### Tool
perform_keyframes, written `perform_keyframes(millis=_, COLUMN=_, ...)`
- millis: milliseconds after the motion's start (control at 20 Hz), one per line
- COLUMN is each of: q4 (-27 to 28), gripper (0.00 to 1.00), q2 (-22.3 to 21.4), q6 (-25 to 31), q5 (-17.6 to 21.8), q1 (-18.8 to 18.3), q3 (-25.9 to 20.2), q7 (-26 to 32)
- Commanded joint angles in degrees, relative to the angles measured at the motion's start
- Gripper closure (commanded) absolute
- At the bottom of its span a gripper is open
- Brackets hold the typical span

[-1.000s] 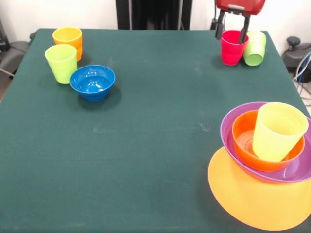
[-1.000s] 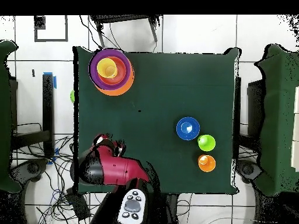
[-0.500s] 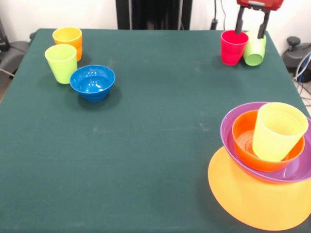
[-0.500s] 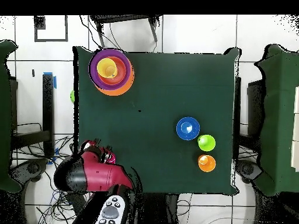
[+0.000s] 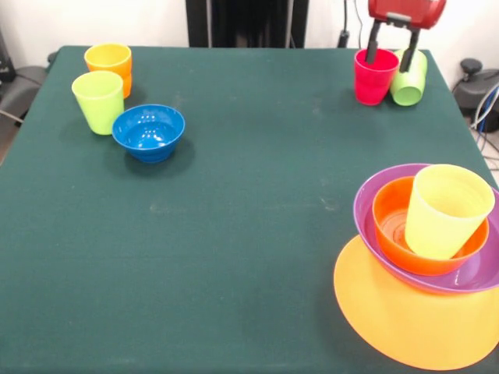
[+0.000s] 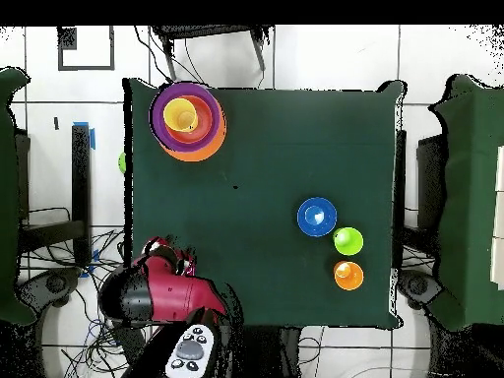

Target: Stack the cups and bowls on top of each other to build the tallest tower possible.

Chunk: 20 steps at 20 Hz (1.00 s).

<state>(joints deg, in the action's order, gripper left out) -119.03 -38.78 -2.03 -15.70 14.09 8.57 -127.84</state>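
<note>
Orange-yellow and widest, the flat plate sits at the table's near right corner in the front view and carries the tower: a purple bowl rests on it, a red-orange bowl rests in the purple one, and a translucent yellow cup stands tilted inside the red-orange bowl. The right edge of the front view cuts off part of this stack. The blue bowl stands alone at the far left and holds nothing; the lime green cup stands just beside it, with the orange cup directly behind. Count: three bowls visible, five cups visible. The red cup and the green cup stand side by side at the far right corner, the green one leaning and partly hidden behind a finger. The gripper hangs over this pair with jaws spread apart, one finger at the red cup's rim and the other in front of the green cup; whether either finger touches cannot be determined. In the overhead view the arm's red body covers both cups.
</note>
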Motion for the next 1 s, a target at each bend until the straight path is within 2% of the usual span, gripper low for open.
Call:
perform_keyframes(millis=50, q4=-2.6, gripper=0.00, q2=4.5, q6=-5.0, q5=-0.2, q1=-1.9, q3=-2.6, q7=-11.7)
perform_keyframes(millis=150, q4=-3.7, gripper=0.00, q2=4.2, q6=-3.9, q5=-1.4, q1=-1.7, q3=-3.7, q7=-12.7)
perform_keyframes(millis=250, q4=-5.4, gripper=0.00, q2=3.9, q6=-3.4, q5=-1.7, q1=-3.4, q3=-6.9, q7=-14.0)
perform_keyframes(millis=350, q4=-6.4, gripper=0.00, q2=3.7, q6=-3.2, q5=-2.4, q1=-3.7, q3=-8.7, q7=-15.1)
perform_keyframes(millis=650, q4=-7.7, gripper=0.00, q2=2.5, q6=-1.2, q5=-4.1, q1=-3.1, q3=-10.5, q7=-15.7)
perform_keyframes(millis=900, q4=-8.3, gripper=0.00, q2=2.2, q6=-0.7, q5=-5.7, q1=-1.8, q3=-10.4, q7=-16.1)
perform_keyframes(millis=1000, q4=-9.2, gripper=0.00, q2=2.1, q6=-1.0, q5=-5.2, q1=-3.9, q3=-12.6, q7=-16.3)
